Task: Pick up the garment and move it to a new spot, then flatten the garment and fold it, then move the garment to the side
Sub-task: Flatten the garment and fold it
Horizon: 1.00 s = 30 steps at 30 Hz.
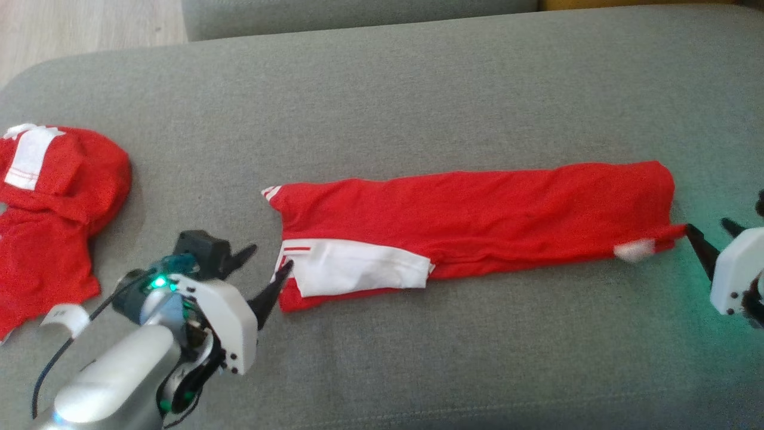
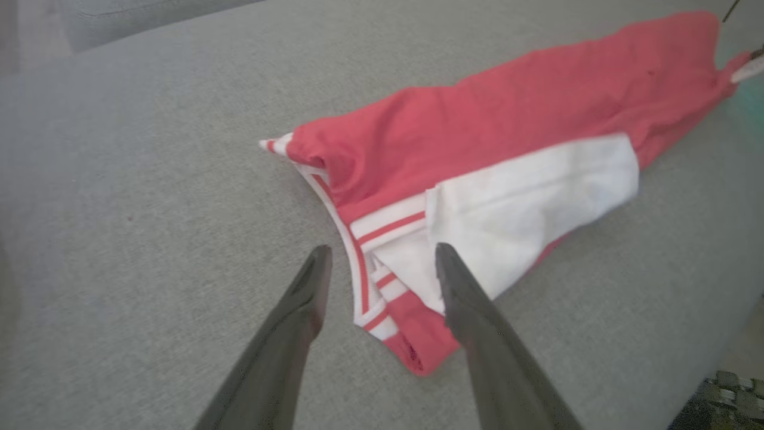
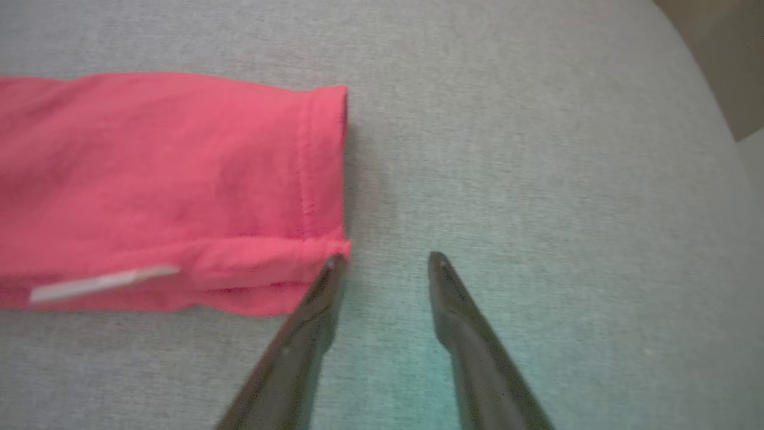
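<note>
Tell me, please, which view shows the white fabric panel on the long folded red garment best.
The left wrist view: the white fabric panel is large and close. The head view shows it smaller; the right wrist view shows the garment's red hem.

Soft even daylight, green glow at right, wrist views blurry.

Garment (image 1: 477,209) on cushion (image 1: 418,89); heap (image 1: 54,203) leftward (apart)

Likely a home living room. A broad grey fabric sofa seat (image 1: 418,358) with rounded corners spreads across the head view, with another grey cushion (image 1: 358,15) behind it. Pale wooden floor (image 1: 89,24) shows at the top left. A folded red garment (image 1: 477,209) lies on the seat, and a second red garment (image 1: 54,239) lies at its left end.
</note>
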### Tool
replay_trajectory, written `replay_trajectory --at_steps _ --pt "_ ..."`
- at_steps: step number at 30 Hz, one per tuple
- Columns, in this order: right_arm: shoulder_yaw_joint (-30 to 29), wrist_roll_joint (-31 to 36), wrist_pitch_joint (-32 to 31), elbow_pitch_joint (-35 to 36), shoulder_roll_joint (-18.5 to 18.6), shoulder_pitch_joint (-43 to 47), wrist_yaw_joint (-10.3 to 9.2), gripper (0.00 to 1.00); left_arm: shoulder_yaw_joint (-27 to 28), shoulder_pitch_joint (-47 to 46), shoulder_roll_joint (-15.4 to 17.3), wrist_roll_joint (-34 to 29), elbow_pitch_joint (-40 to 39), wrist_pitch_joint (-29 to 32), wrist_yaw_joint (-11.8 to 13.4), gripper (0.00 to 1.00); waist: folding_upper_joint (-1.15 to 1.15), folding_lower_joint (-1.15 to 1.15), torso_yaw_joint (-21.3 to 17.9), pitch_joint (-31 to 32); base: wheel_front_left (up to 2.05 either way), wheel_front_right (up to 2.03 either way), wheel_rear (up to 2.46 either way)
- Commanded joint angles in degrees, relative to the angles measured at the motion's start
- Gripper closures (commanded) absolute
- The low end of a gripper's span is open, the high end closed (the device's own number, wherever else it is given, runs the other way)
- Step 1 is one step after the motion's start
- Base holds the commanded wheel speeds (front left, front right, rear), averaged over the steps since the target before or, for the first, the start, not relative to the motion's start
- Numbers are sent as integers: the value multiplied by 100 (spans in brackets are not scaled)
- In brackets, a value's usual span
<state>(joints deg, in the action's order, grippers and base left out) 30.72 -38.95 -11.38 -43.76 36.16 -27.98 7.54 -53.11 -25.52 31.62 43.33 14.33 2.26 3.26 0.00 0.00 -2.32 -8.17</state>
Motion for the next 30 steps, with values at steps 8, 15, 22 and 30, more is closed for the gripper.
replay_trajectory --at_steps 8,15,22,30 --pt "-725 173 708 -66 -144 -39 -5 0 942 50 -236 273 163 -1206 570 0 0 0 -116 266 0 0 0" --pt "-1499 112 1699 132 -641 150 -5 0 1759 359 -621 649 -14 -1690 696 0 0 0 -146 510 0 0 0" --pt "-1988 378 2483 722 -1142 760 -5 0 3125 1119 -1403 -68 -659 -1723 505 0 0 0 -104 678 0 0 0" --pt "-2588 966 2628 1379 -1813 1530 -5 0 4160 2067 -2477 -516 -445 -1725 -339 0 0 0 -96 786 0 0 0"
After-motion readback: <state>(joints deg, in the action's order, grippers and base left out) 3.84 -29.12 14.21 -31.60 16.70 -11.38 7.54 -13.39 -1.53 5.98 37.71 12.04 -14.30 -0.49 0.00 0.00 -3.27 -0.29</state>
